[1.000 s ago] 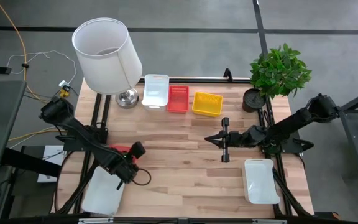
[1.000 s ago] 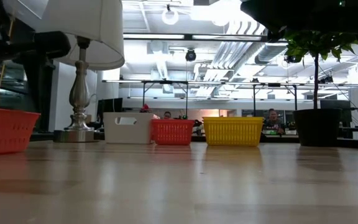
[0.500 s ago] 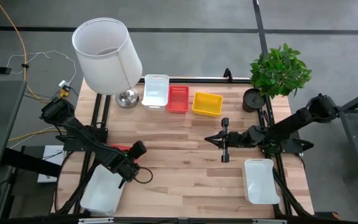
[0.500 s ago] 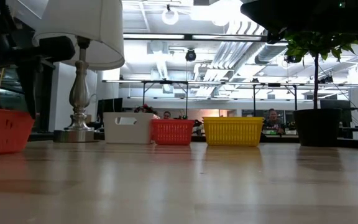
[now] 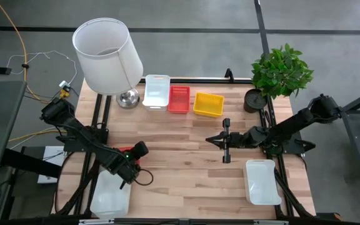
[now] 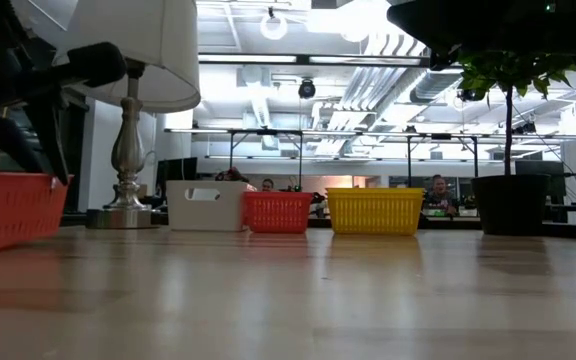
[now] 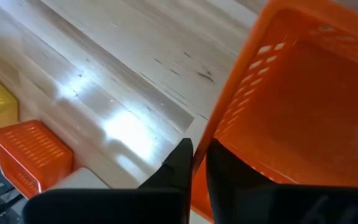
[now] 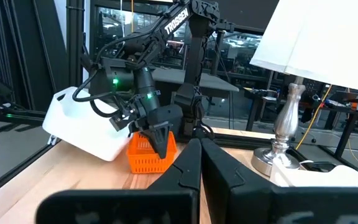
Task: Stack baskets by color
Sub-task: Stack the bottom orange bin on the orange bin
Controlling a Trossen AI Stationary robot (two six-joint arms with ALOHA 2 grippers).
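Observation:
A red basket (image 6: 8, 208) stands near the table's left edge, mostly hidden under my left gripper (image 5: 127, 164) in the high view. That gripper (image 7: 194, 152) points steeply down and is shut on the basket (image 7: 291, 106). My right gripper (image 5: 225, 142) hovers shut and level over the table's right half, touching nothing. A white basket (image 5: 156, 92), a red basket (image 5: 179, 99) and a yellow basket (image 5: 208, 104) stand in a row along the far edge. Another white basket (image 5: 261, 181) lies at the near right. My left gripper pinches one side wall of the red basket at its rim (image 7: 213, 134), with one finger (image 7: 179, 163) outside the wall and the other inside the basket. The fingers come slanting down from above. The basket stays upright with its bottom (image 6: 8, 245) on the table.
A tilted white basket (image 5: 110, 197) overhangs the near left corner beside my left arm. A lamp with a white shade (image 5: 108, 56) stands at the far left and a potted plant (image 5: 280, 72) at the far right. Bare wood lies in the middle of the table (image 5: 180, 162).
My left gripper has shut on the red basket's wall without leaving its place, rolling its wrist a little. The tilted white basket at the near left corner has shifted slightly toward the table's right.

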